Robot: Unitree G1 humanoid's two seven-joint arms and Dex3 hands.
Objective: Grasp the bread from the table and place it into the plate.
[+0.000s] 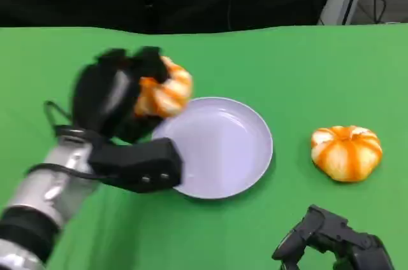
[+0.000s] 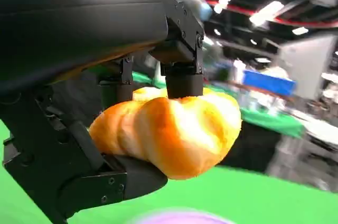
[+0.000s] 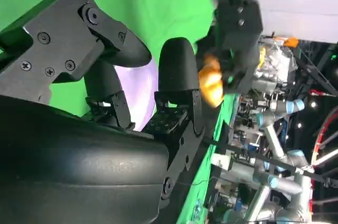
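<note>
Green table [image 1: 299, 66] spreads under everything, with the lilac plate [image 1: 223, 149] lying near its middle as the landmark. Above the plate's far-left rim, the left hand [image 1: 118, 98] holds the bread [image 1: 164, 92] off the table, the orange-and-white roll sitting just past the rim's edge. From the left wrist view, black fingers [image 2: 182, 71] press on the roll's top while another black part supports it from below, so the bread [image 2: 171, 134] is firmly clamped. A second, pumpkin-shaped bread roll [image 1: 346, 152] rests on the table, apart from the plate on its right. Nearer the robot than the plate and to its right, the right hand [image 1: 335, 241] hovers low with its fingers curled inward, holding nothing.
</note>
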